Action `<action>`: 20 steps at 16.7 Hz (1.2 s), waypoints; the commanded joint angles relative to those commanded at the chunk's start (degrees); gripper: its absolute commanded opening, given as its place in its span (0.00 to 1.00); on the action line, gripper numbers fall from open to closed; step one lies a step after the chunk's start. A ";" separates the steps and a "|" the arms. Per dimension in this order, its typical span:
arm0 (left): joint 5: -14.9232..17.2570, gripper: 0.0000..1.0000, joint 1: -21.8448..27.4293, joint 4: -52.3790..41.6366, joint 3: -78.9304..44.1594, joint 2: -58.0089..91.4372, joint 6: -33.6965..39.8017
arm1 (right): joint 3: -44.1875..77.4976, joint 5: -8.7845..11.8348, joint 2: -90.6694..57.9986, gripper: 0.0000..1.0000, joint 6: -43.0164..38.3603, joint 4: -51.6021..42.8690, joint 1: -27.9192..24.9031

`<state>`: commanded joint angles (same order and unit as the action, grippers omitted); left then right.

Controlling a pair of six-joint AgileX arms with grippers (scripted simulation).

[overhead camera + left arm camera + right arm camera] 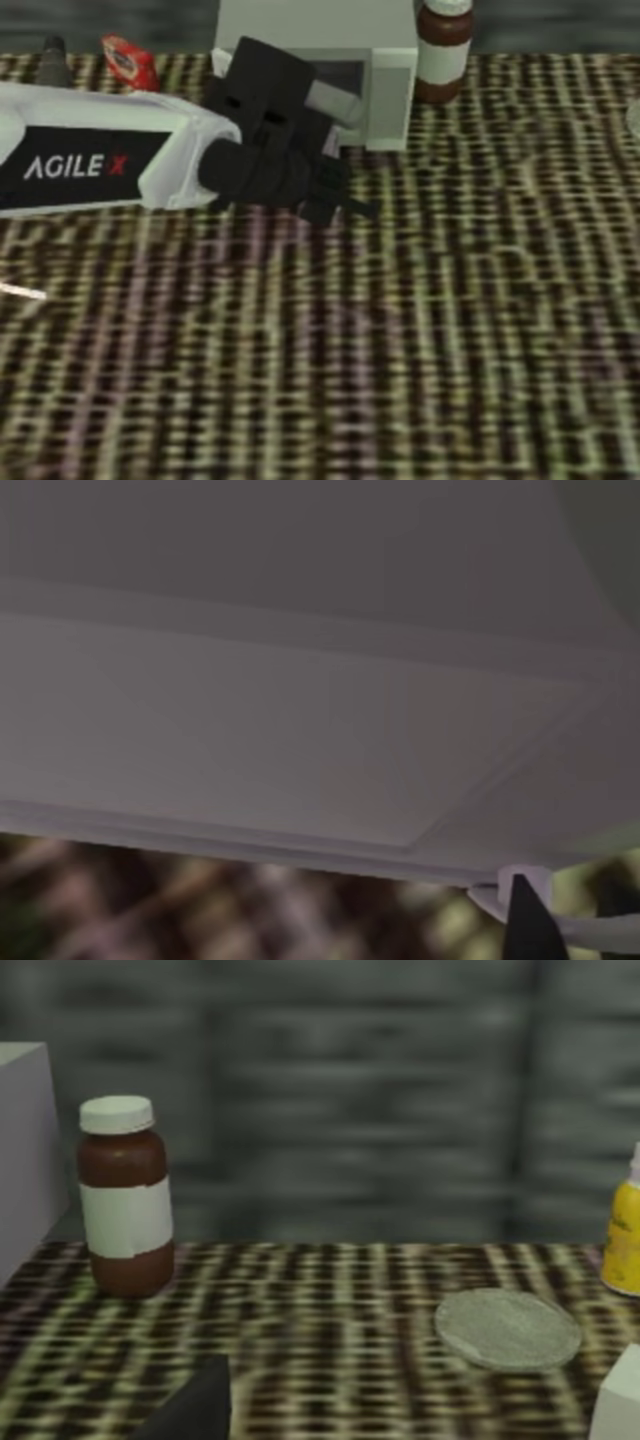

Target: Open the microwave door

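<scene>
One arm working: my left. My left gripper [335,195] sits low at the front of the microwave [330,50], at the far middle of the desk [400,350]. The dark fingers [345,205] point toward the top view's right, just in front of the microwave door [345,85]. Can't tell from any view whether the fingers are spread or pinching anything; whether they touch the door is also unclear.

Left arm pose: white forearm lies across the far-left desk, black wrist block covers the left part of the oven front. Left wrist view is filled by the door [300,710] seen very close, with one dark fingertip [530,920] at the lower edge next to a pale rounded piece I can't identify.

Door state: right part of the window visible in the top view, control strip side beyond it; can't tell if it is ajar.

Right arm not in the top view; right wrist view shows only a dark tip [195,1405], finger state unknown.

Counts: one brown-and-white jar [443,50] just right of the microwave, one red packet [130,60] far left, one grey disc [508,1328], one yellow bottle [625,1240].
</scene>
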<state>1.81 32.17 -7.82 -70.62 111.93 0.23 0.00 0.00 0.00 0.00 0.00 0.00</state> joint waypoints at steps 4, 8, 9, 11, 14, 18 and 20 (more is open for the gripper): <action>0.00 0.00 0.00 0.00 0.00 0.00 0.00 | 0.00 0.00 0.00 1.00 0.00 0.00 0.00; 0.47 0.00 0.47 -0.04 0.08 0.17 0.31 | 0.00 0.00 0.00 1.00 0.00 0.00 0.00; 0.58 0.00 0.38 -0.05 0.19 0.12 0.16 | 0.00 0.00 0.00 1.00 0.00 0.00 0.00; 1.36 0.00 -0.10 0.00 0.87 -0.33 -1.06 | 0.00 0.00 0.00 1.00 0.00 0.00 0.00; 2.80 0.00 -1.00 0.37 1.70 -1.35 -3.00 | 0.00 0.00 0.00 1.00 0.00 0.00 0.00; 3.99 0.00 -1.78 0.41 2.64 -1.90 -4.65 | 0.00 0.00 0.00 1.00 0.00 0.00 0.00; 3.99 0.00 -1.78 0.41 2.64 -1.90 -4.65 | 0.00 0.00 0.00 1.00 0.00 0.00 0.00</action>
<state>5.79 30.39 -7.40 -67.97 110.03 -4.43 0.00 0.00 0.00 0.00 0.00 0.00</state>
